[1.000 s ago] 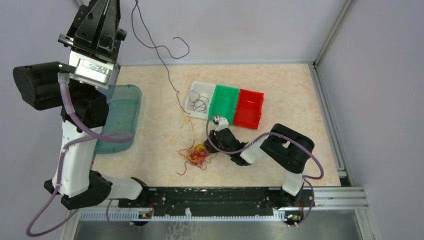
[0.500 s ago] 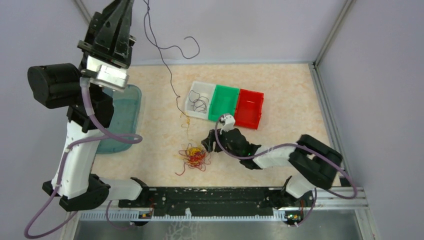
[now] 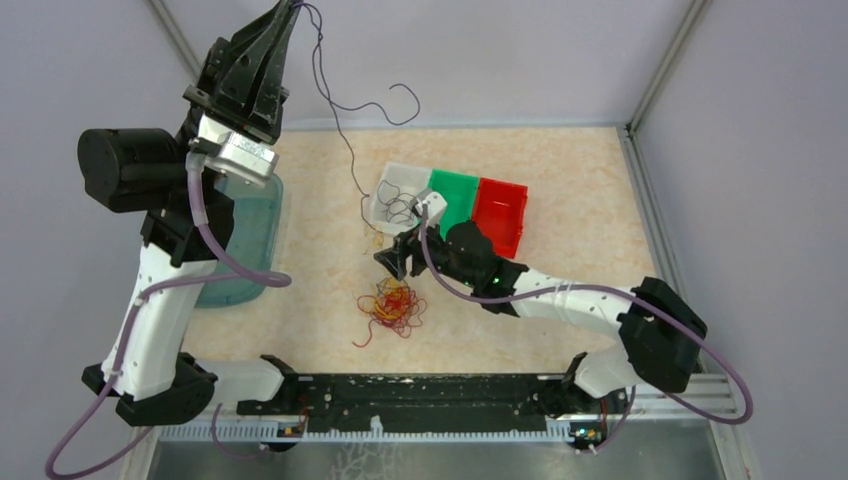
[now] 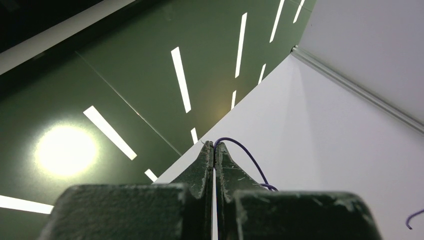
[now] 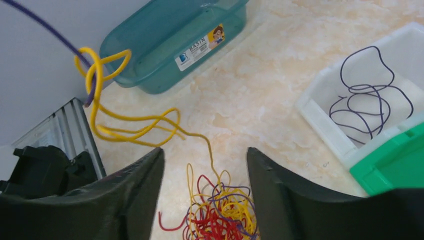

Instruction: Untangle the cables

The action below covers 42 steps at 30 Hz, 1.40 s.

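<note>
A tangle of red, yellow and dark purple cables (image 3: 390, 305) lies on the table, also seen low in the right wrist view (image 5: 225, 215). My left gripper (image 3: 292, 8) is raised high at the back left, shut on one thin purple cable (image 4: 245, 150). That cable hangs down and is hooked through a yellow loop (image 5: 100, 75), lifted off the heap with a strand trailing to it. My right gripper (image 3: 392, 262) hovers open well above and behind the tangle, its fingers (image 5: 135, 190) apart with nothing between them.
A white bin (image 3: 385, 190) holding loose dark purple cables, a green bin (image 3: 450, 200) and a red bin (image 3: 498, 215) stand in a row behind the right gripper. A teal basin (image 3: 245, 230) sits at the left, near the left arm.
The right arm has risen well up from the table, and its gripper has opened. The left gripper has swung right, carrying the purple cable with it.
</note>
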Each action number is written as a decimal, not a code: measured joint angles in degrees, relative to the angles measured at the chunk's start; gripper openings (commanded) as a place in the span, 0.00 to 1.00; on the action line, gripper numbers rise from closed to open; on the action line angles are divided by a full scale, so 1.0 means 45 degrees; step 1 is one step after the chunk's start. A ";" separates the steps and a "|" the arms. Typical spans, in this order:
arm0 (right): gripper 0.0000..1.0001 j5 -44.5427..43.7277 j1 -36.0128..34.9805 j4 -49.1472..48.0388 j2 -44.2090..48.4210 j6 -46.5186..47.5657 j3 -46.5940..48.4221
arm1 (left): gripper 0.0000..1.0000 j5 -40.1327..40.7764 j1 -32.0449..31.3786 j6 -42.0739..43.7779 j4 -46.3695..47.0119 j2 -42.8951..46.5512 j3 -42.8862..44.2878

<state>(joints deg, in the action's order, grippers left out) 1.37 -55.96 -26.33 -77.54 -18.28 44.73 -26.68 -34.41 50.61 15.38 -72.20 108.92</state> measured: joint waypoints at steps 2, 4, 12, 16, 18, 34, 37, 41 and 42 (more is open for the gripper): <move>0.45 0.0131 0.0005 0.0083 -0.0491 0.0180 0.0525 | 0.00 0.0000 0.0000 0.0000 -0.0015 0.0000 0.0005; 0.37 0.0189 0.0058 0.0092 -0.0874 0.0277 0.0758 | 0.00 0.0000 0.0000 0.0000 -0.0044 0.0000 0.0044; 0.21 0.0539 0.0058 -0.0631 -0.1904 -0.0267 0.0733 | 0.00 -0.0073 0.0000 0.0000 -0.0165 -0.0078 0.0903; 0.00 0.0743 0.0058 -0.1282 -0.2380 -0.0865 0.0573 | 0.00 -0.0102 0.0000 0.0044 -0.0126 -0.0097 0.1326; 0.00 0.0729 0.0058 -0.1428 -0.2463 -0.1083 0.0393 | 0.00 -0.0121 0.0000 0.0112 -0.0083 -0.0097 0.1418; 0.42 -0.0379 0.0058 -0.2142 -0.2429 -0.2132 -0.1773 | 0.00 -0.0194 0.0000 0.1224 0.0233 -0.0068 0.1161; 0.52 -0.0583 0.0058 -0.0899 -0.2176 -0.2089 -0.1486 | 0.00 -0.0049 0.0000 0.1205 0.0029 0.0155 0.0330; 0.63 -0.1506 0.0092 0.1423 -0.1559 -0.2069 -0.0777 | 0.00 0.0568 0.0000 0.0743 -0.0427 0.0112 -0.0665; 0.64 -0.1724 0.0170 0.1846 -0.1229 -0.2098 -0.0792 | 0.00 0.0753 0.0000 0.0588 -0.0612 0.0053 -0.0942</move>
<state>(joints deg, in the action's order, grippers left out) -6.39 -55.20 -18.02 -83.07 -27.73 41.17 -23.29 -34.41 53.25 12.62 -71.96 104.68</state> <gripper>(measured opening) 0.592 0.007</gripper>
